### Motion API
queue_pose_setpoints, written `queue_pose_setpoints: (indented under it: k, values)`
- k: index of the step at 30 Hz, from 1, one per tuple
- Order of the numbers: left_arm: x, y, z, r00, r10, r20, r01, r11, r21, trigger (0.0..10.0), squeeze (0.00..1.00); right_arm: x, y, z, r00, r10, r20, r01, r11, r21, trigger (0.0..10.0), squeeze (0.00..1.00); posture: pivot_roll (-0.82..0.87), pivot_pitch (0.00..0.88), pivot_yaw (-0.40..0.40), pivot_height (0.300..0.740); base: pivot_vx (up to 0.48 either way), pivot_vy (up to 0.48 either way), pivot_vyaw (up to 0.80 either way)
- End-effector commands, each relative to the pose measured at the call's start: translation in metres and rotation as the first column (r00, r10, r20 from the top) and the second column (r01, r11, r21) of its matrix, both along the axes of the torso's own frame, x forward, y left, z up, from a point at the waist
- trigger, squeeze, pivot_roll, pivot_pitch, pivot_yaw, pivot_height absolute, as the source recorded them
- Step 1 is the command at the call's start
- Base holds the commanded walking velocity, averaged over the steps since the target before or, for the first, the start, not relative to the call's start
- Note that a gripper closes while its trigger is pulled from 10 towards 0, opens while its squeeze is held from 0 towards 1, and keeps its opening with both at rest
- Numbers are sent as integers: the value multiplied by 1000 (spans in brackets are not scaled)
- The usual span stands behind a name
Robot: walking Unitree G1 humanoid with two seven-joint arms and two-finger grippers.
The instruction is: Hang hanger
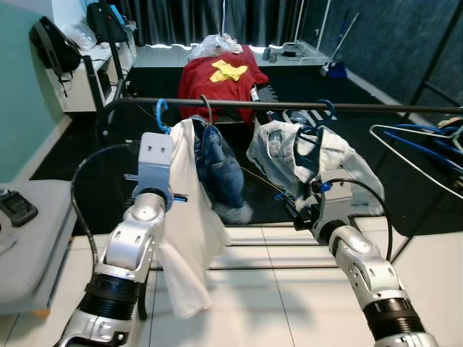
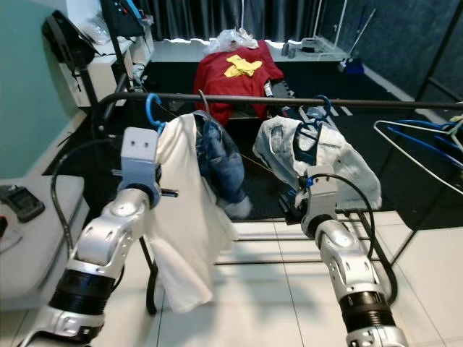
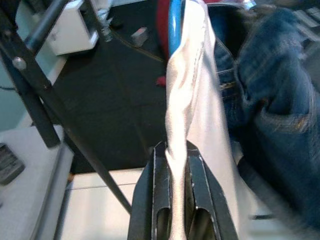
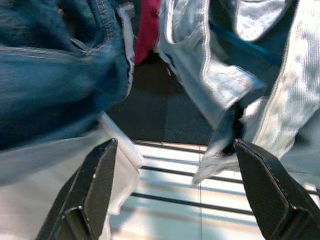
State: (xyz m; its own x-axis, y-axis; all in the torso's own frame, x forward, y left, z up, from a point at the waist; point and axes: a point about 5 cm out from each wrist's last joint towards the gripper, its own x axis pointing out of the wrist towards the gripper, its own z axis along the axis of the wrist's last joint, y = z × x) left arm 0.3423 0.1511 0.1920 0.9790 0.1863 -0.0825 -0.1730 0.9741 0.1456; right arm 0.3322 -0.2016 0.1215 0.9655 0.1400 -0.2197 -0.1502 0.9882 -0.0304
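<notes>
Left wrist view: left gripper (image 3: 176, 165) fingers pinch a fold of the white shirt (image 3: 192, 90) over the blue hanger (image 3: 175, 22), jaws pressed on the cloth. In the left eye view the blue hanger's hook (image 1: 160, 114) sits at the rail (image 1: 239, 105), looks already over it but contact hard to confirm; white shirt drapes down from there beside the left arm. Jeans (image 1: 221, 166) hang next to it, then a pale denim jacket (image 1: 311, 155) on a dark blue hanger further toward the robot's right. Right gripper (image 4: 175, 190) is spread wide, nothing between the fingers, low between jeans and jacket. Step, as I judge: final seating of the hanger on the rail, close to done. Next move calls for checking the hook is fully over the rail, then letting go of the cloth and pulling back straight without dragging the shirt off. Hanger hook points up, opening facing the robot's right side as far as I can tell; hanger's long axis appears turned toward the camera, across the rail, shirt hanging vertical below it. Spare hangers (image 1: 416, 141) at far right. Red cloth (image 1: 221, 76) on floor behind.
</notes>
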Motion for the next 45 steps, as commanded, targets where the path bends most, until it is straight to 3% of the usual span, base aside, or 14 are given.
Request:
queue_pose_setpoints:
  k: [1,5,11,12,13,15,24,31,32,37,45]
  values:
    - [0,17,-5,995,92,-38,-92,996,15,10000,0,2,1,5,1000,2,7,-2,1000,0,10000,0,-133,0,-11,740,0,0,0]
    - [-1,17,-8,993,111,-46,-110,994,17,10000,0,2,2,5,1000,3,8,-3,1000,1,10000,0,-135,0,-11,740,0,0,0]
    - [3,0,-11,995,77,-68,-74,996,50,10000,0,1,2,6,1000,6,7,-6,1000,1,10000,0,-140,0,-12,740,0,0,0]
    - [8,-14,-6,999,-10,-36,12,998,66,10000,0,1,2,7,1000,4,8,-4,1000,1,10000,0,-144,0,-11,740,0,0,0]
    - [8,-14,-6,999,-10,-36,12,998,66,10000,0,1,2,7,1000,4,8,-4,1000,1,10000,0,-144,0,-11,740,0,0,0]
    - [12,-31,2,993,-119,1,118,989,94,10000,0,1,1,7,1000,3,8,-3,1000,-1,10000,0,-146,0,-9,740,0,0,0]
    - [15,-47,12,977,-202,61,194,974,118,10000,0,0,1,8,1000,2,9,-2,1000,-4,10000,0,-159,0,0,740,0,0,0]
    - [19,-45,8,988,-151,16,148,981,121,10000,0,-2,-2,10,1000,-5,12,5,1000,-8,10000,0,-175,0,10,740,0,0,0]
    - [25,-43,3,994,-100,-36,103,989,102,10000,0,-3,-4,11,1000,-13,16,13,1000,-12,10000,0,-178,0,16,740,0,0,0]
    - [36,-38,-6,992,-34,-118,42,997,66,10000,0,-6,-8,13,999,-32,23,32,999,-18,10000,0,-199,0,31,740,0,0,0]
    - [44,-24,-16,989,31,-143,-21,997,69,10000,0,-10,-15,18,997,-61,41,62,998,-22,10000,0,-237,0,53,740,0,0,0]
